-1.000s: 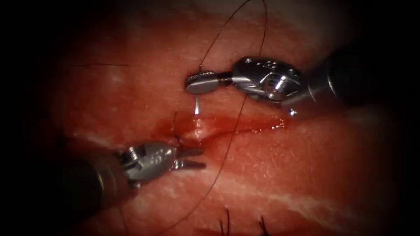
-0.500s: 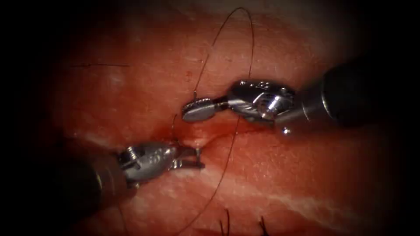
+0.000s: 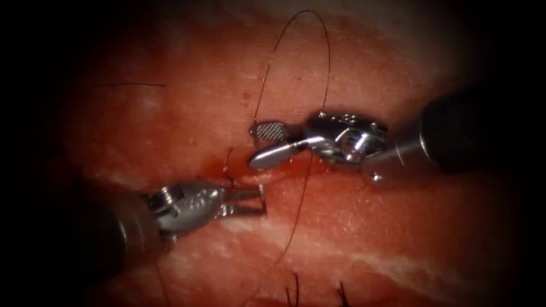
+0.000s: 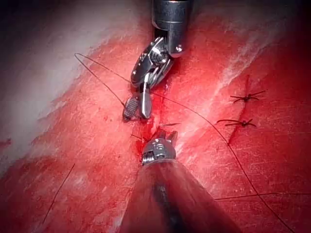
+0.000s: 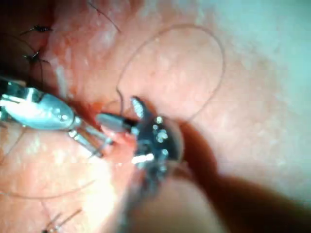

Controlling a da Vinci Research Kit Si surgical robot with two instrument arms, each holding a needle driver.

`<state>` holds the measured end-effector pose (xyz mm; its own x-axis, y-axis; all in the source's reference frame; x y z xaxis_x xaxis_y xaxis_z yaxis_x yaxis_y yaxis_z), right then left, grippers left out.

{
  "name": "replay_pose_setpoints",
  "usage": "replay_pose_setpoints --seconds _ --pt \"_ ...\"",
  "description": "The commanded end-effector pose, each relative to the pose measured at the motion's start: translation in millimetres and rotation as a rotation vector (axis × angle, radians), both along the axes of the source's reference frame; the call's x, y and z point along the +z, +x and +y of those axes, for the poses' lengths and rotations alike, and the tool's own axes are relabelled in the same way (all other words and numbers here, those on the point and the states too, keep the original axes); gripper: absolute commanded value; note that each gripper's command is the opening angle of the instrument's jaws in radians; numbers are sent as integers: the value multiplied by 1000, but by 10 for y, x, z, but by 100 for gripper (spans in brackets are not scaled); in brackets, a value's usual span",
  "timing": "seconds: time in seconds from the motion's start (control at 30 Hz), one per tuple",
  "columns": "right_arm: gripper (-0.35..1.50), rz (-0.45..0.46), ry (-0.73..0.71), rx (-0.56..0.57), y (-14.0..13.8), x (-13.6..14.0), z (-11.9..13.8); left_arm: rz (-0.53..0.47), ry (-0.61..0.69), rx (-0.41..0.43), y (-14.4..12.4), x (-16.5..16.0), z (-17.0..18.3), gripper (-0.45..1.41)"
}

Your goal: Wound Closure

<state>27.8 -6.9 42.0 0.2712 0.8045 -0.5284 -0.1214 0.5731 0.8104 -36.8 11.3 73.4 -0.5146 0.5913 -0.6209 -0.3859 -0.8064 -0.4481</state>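
right tool (image 3: 264, 145): steel jaws spread wide, ribbed pad showing, holding nothing, over the cut (image 3: 318, 165) | left tool (image 3: 250, 200): jaws open around the needle (image 3: 261, 198) tip where it leaves the glossy tissue (image 3: 398, 227) | thread (image 3: 310, 34): thin dark loop above right tool

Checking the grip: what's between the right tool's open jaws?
Tissue and red fluid; the right tool grips nothing. A needle piece shows at the left tool tip; the rest is hidden.

Red, white-streaked tissue (image 3: 398, 227), dark thread (image 3: 296, 222), silver needle (image 3: 262, 199), and a cross-hatched silver right tool (image 3: 267, 145)
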Motion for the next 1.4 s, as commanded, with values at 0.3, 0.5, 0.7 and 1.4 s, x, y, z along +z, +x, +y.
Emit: replay_pose_setpoints --seconds 0.3,0.5,0.7,1.4 --pt "88 2 -37 28 8 -2 1 -2 3 1 -7 7 -6 -5" --pt "47 1 -47 29 14 -1 3 -2 -2 5 -7 7 -6 -5" --pt "-35 -1 -41 3 0 -4 4 -3 -15 17 -4 6 -7 -6" --pt "24 -4 -39 -10 -6 -7 -8 -2 -123 94 -5 -1 -9 10"
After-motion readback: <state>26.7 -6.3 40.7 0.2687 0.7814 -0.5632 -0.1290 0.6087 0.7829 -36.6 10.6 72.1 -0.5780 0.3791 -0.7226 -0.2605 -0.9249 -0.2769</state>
